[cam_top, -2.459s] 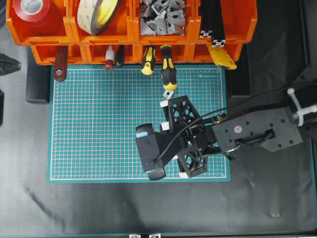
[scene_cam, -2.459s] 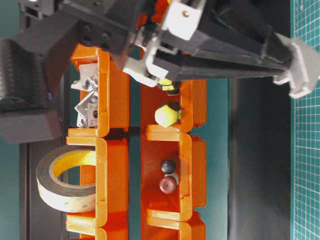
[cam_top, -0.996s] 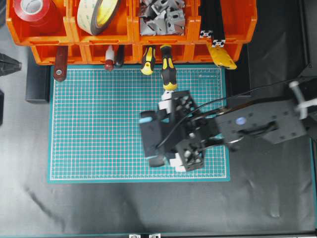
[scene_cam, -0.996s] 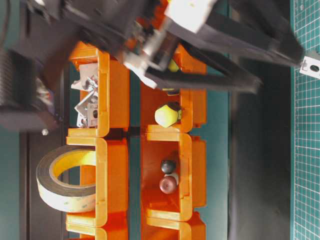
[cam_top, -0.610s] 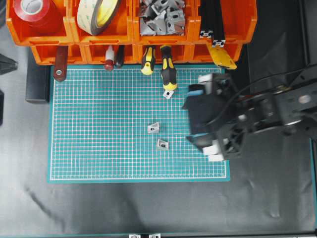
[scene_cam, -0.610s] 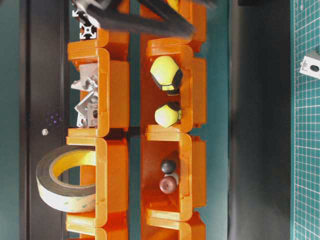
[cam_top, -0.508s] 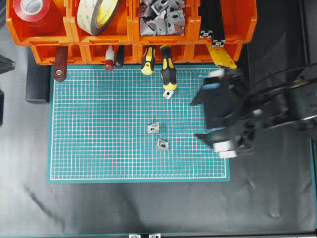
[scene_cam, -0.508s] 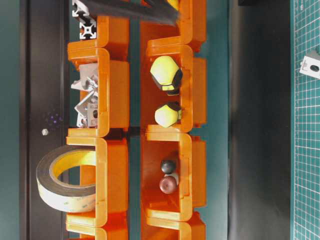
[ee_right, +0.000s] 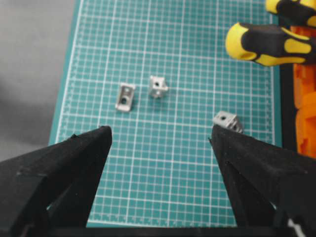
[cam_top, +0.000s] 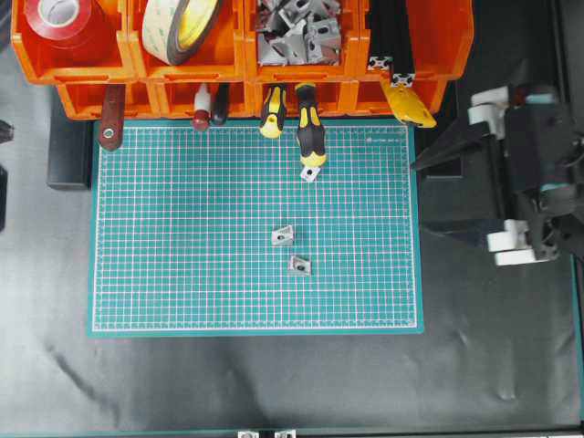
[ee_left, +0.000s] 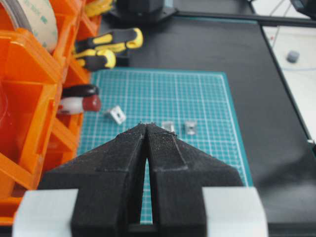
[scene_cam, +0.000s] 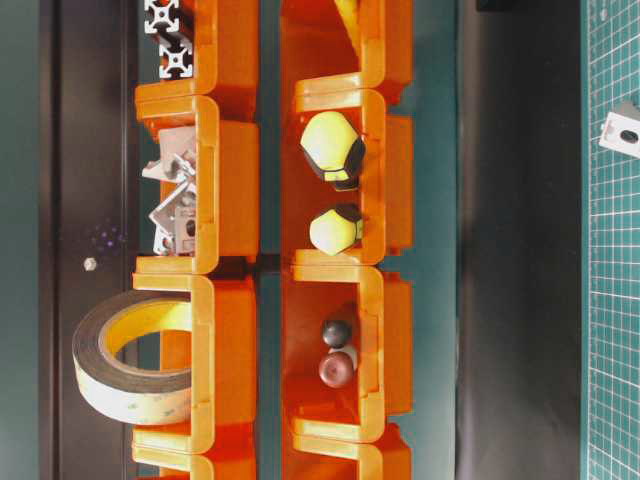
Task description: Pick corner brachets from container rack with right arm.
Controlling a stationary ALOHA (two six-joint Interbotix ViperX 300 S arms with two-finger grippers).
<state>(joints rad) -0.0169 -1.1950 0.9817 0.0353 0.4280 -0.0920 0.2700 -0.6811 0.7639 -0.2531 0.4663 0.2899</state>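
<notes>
Overhead view: right gripper [cam_top: 506,178] sits off the right edge of the green mat [cam_top: 182,274], over the black cloth, jaws spread wide with nothing between them. Left gripper [ee_left: 148,129], seen from its wrist camera, has its fingers pressed together, empty. Three corner brachets lie loose on the mat: one just below the screwdriver tip [cam_top: 311,172], two near mat centre [cam_top: 283,235] and [cam_top: 299,265]. The remaining stock is heaped in the upper bin [cam_top: 299,32] of the container rack [cam_top: 411,46], third from left.

Step in hand, as I judge it: draw the empty right gripper back to the right, away from the mat and rack. Advice for any further pick: approach from above and the front, clear of the yellow-black screwdriver handles [cam_top: 308,119] jutting from the lower tier; aim for a bracket on top of the heap and close on its flat sides, not a corner.

Change versus the earliest frame: the right gripper was then low over mat centre, hiding the two central brackets; it has since withdrawn to the right, leaving both exposed.
</notes>
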